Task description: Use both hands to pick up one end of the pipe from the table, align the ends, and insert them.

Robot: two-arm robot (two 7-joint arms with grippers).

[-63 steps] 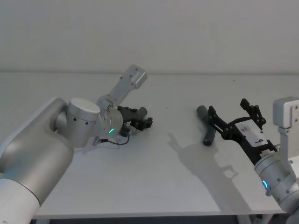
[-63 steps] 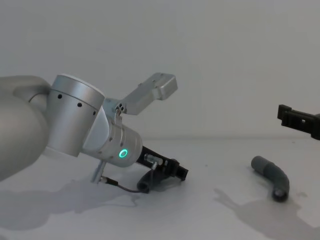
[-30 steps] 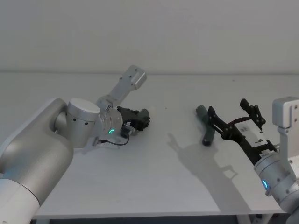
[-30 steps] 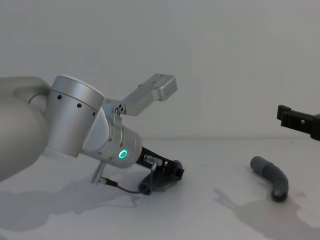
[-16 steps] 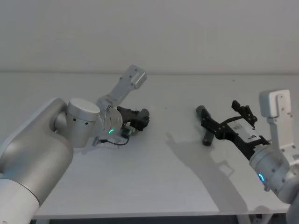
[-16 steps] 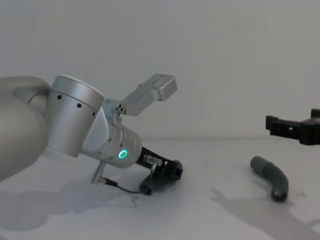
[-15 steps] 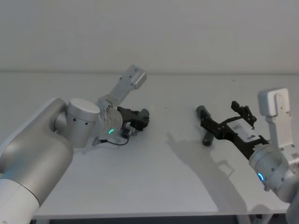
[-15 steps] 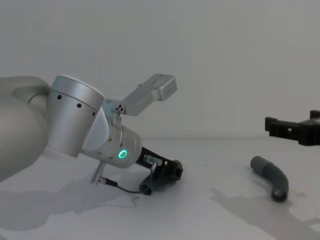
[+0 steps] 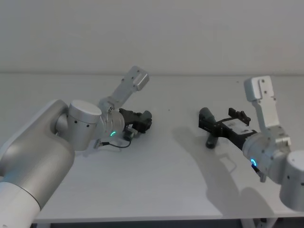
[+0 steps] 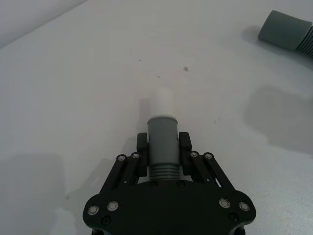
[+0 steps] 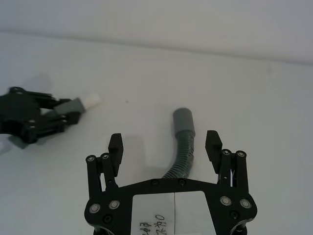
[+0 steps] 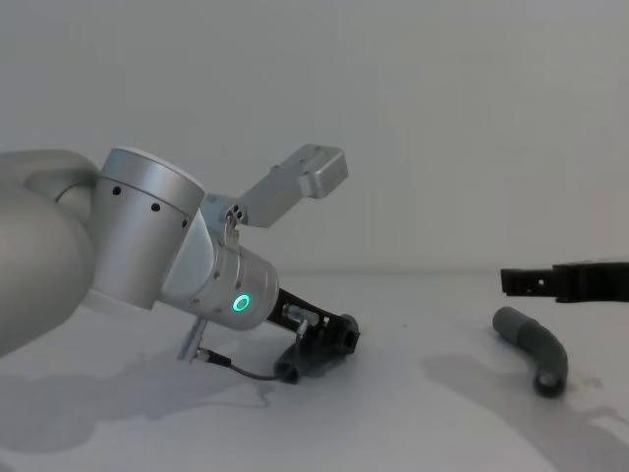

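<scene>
Pipe point(image 11: 182, 147) is in two pieces, well apart. One, the narrow-cuff piece point(image 10: 162, 142), is clamped in the left end effector point(image 10: 163, 145), low over the worktop point(image 9: 156, 180) on the left, with its whitish tip point(image 10: 161, 102) sticking out ahead of the fingers. The other, the socket piece point(image 12: 537, 344), lies loose on the worktop on the right. The right end effector point(image 11: 164, 141) hovers above it, released, jaws wide and straddling it, no contact.

Risks, my read:
- Right jaws line up with the ribbed middle rather than the socket cuff point(image 11: 183, 120). Gripping the ribs leaves a floppy end, so the socket may droop or swing and miss the tip.
- Socket piece is bent and unrestrained. One finger landing first likely spins or skids it out of the jaws.
- Left grip sits just behind the whitish tip, on a short length. Off-axis push-in force may pivot the piece in the fingers.

Hard to see:
- Back of the held piece is hidden behind the left palm and wrist.
- Near end of the socket piece disappears under the right end effector body.
- Chest view cuts the right end effector off at the edge.
- Finger-to-worktop clearance on the right: can't tell.
</scene>
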